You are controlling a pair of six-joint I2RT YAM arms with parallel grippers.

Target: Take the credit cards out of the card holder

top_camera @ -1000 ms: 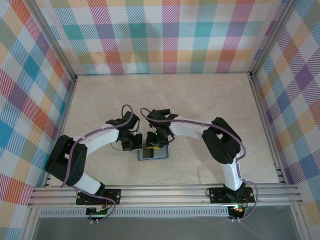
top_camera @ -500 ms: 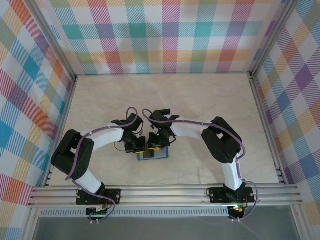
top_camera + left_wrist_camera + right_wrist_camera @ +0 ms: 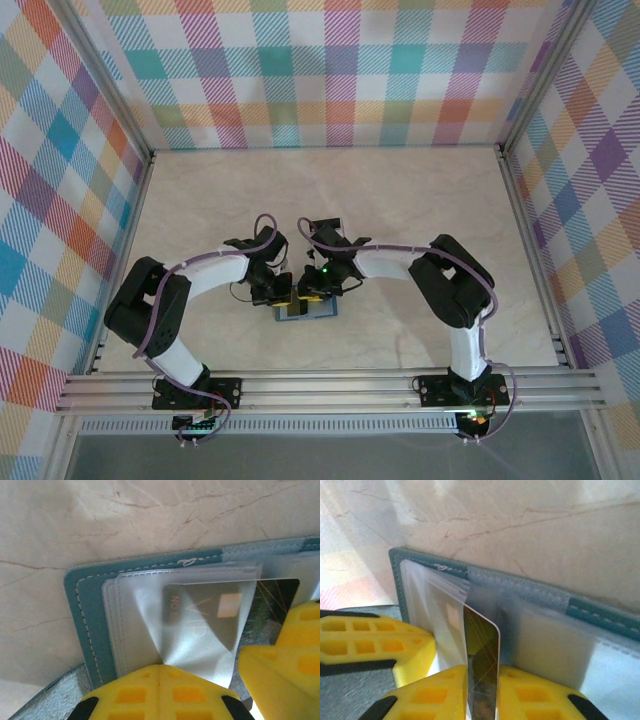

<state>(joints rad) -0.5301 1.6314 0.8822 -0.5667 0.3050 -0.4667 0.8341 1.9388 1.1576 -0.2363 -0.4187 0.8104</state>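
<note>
The teal card holder lies open on the table between the two grippers, and its clear inner sleeves show in the left wrist view and the right wrist view. My left gripper is shut on the edge of one clear sleeve. A dark credit card with gold lines sits partly in that sleeve. My right gripper is part open around this card, which stands on edge between its yellow fingers. Any other credit cards are hidden.
The right gripper's yellow fingers sit close beside the left gripper, and the left gripper's fingers crowd the right one. Marble tabletop stretches behind the holder, with checked walls around and a metal rail in front.
The right gripper's jaws have narrowed around the card. The left arm's elbow has swung inward a little, and both grippers stay over the holder.
</note>
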